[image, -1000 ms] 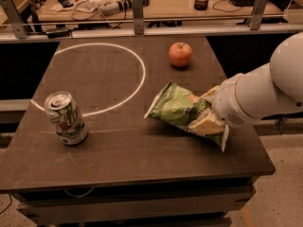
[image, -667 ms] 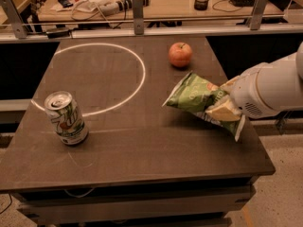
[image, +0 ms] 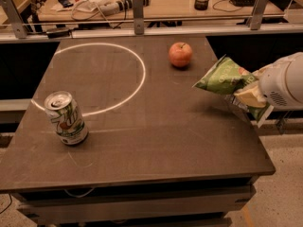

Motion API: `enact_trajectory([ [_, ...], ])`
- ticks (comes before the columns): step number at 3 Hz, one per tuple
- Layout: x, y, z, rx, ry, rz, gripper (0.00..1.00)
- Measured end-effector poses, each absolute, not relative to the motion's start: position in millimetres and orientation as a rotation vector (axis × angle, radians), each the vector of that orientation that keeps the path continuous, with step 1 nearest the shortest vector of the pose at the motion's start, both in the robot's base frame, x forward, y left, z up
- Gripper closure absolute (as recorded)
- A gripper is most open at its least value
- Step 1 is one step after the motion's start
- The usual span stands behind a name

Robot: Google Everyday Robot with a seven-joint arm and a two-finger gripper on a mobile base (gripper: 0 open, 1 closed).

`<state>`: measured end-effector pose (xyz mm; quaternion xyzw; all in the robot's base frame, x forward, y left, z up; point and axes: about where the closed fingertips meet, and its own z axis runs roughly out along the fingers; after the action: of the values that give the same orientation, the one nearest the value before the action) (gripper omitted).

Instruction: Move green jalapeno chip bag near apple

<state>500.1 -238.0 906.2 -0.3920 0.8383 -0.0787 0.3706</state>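
Note:
The green jalapeno chip bag [image: 223, 77] is lifted above the table's right side, tilted, with its white edge toward the arm. My gripper [image: 249, 94] is shut on the bag's right end, at the end of the white arm coming in from the right edge. The red-orange apple [image: 180, 55] rests on the dark table [image: 156, 126] at the back, left of and beyond the bag, about a bag's length away from it.
A green-and-white soda can [image: 66, 118] stands upright at the table's front left. A white ring [image: 99, 77] is marked on the tabletop's left half. A rail with metal posts and a cluttered desk lie behind the table.
My gripper has lifted the chip bag off the table and carried it to the right and back, toward the apple's side. The apple and the can have not moved.

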Motion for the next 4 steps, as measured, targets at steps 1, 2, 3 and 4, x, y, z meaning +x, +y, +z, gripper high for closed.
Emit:
enact_trajectory([
  [1, 500, -238, 906, -1.005, 2.15, -0.202, 1.0],
  [2, 513, -243, 906, -0.939, 2.153, -0.232, 1.0],
  [3, 552, -258, 909, -0.831, 2.111, -0.316, 1.0],
  [4, 588, -271, 916, -0.734, 2.062, -0.372, 1.0],
])
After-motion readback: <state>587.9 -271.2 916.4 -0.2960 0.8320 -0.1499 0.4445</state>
